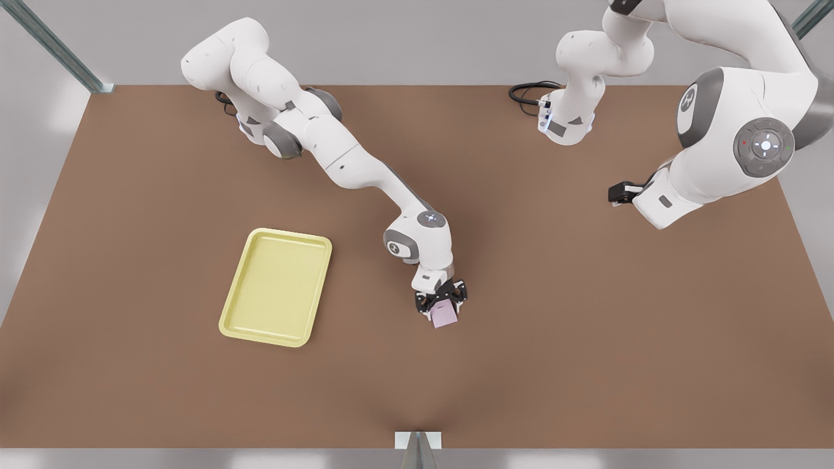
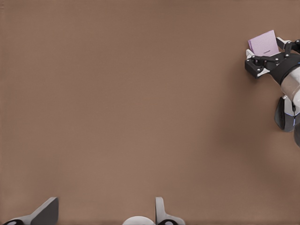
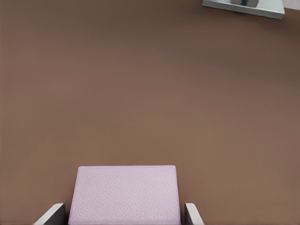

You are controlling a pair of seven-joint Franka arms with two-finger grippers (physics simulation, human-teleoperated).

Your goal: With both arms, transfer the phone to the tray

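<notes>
The pale pink phone [image 1: 445, 316] is pinched between the fingers of my right gripper [image 1: 442, 305], near the table's middle toward the front edge. In the right wrist view the phone [image 3: 125, 194] sits between both fingertips [image 3: 193, 214], just above the brown table. The yellow tray [image 1: 277, 286] lies flat to the front view's left of that gripper, about one tray-width away. My left gripper [image 1: 620, 193] waits high at the front view's right, its fingers [image 2: 47, 213] spread open with nothing between them. From there, the phone [image 2: 263, 43] and the right gripper [image 2: 271, 60] appear far off.
A black cable [image 1: 529, 91] coils by the arm base at the back. A small grey bracket [image 1: 418, 441] sits at the table's front edge, also seen as the bracket [image 3: 243, 7] in the right wrist view. Bare brown table surrounds the tray.
</notes>
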